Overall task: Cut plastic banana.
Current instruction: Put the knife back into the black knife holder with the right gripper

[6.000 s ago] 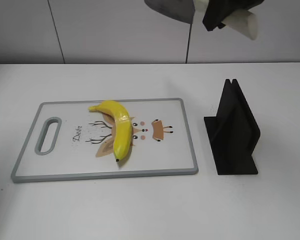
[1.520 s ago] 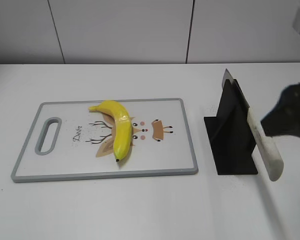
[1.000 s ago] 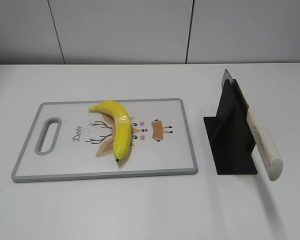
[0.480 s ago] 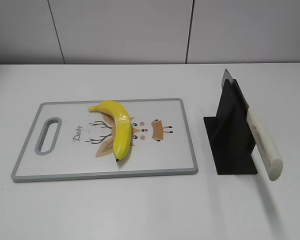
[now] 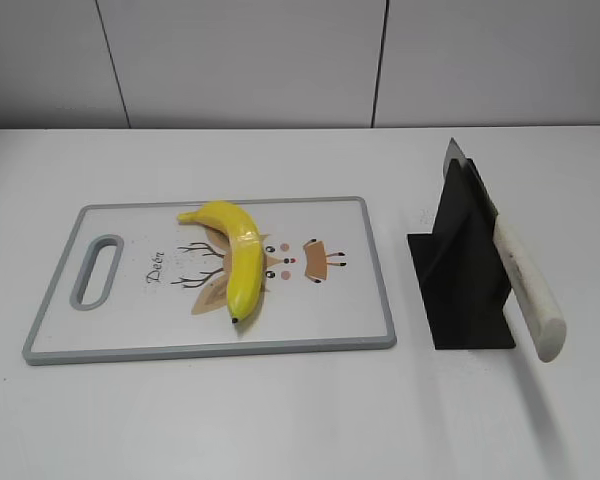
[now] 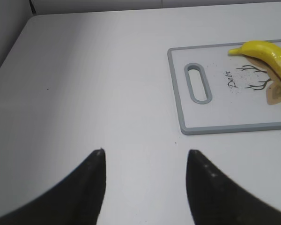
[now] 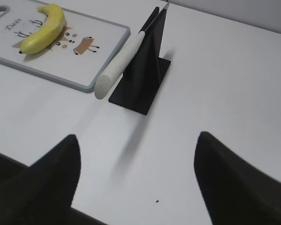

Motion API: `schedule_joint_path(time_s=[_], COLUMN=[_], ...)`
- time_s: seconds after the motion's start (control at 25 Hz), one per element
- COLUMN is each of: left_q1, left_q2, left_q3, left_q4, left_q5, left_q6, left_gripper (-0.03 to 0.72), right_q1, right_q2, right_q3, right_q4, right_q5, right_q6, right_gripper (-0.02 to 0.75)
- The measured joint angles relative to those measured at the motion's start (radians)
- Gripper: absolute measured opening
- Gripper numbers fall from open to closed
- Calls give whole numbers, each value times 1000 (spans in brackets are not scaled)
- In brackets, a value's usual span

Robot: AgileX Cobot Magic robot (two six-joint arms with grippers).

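Observation:
The plastic banana (image 5: 235,255) is bright yellow and curved, with a black tip, and lies on a white cutting board (image 5: 130,320) with a grey rim. It also shows in the left wrist view (image 6: 271,56) and the right wrist view (image 7: 44,28). A knife with a white handle (image 5: 525,285) rests in a black stand (image 5: 465,265), handle sticking out toward the front; it shows in the right wrist view (image 7: 119,68) too. My left gripper (image 6: 145,152) is open and empty over bare table left of the board. My right gripper (image 7: 136,138) is open and empty, in front of the stand. Neither gripper shows in the exterior view.
The cutting board (image 6: 225,129) has a handle slot (image 6: 198,83) at its left end and a deer drawing. The black stand (image 7: 143,77) sits right of the board. A white wall runs behind the table. The table's front edge shows at the bottom of the right wrist view.
The right arm put the knife into the black stand, let go of it and withdrew out of the exterior view. Over the last second nothing on the table has moved.

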State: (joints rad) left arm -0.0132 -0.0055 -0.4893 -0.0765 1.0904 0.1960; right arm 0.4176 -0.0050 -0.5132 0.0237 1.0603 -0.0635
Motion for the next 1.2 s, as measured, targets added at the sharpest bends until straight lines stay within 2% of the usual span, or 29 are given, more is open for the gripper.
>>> schedule_joint_path(time_s=[0.52, 0.64, 0.92, 1.0, 1.2], left_q1=[0, 0, 0, 0, 0], left_q2=[0, 0, 0, 0, 0], left_q3=[0, 0, 0, 0, 0], left_q4=[0, 0, 0, 0, 0], left_q5=[0, 0, 0, 0, 0], left_q6=[0, 0, 0, 0, 0], left_gripper=[500, 500, 499, 499, 498], right_q1=[-5, -59, -304, -334, -341], right_q2=[0, 0, 0, 0, 0], right_q3=[7, 7, 7, 7, 7], right_q4=[1, 1, 1, 1, 1], right_q5=[-18, -19, -19, -19, -20], right_q6=[6, 6, 7, 7, 8], right_gripper=[576, 575, 572, 572, 571])
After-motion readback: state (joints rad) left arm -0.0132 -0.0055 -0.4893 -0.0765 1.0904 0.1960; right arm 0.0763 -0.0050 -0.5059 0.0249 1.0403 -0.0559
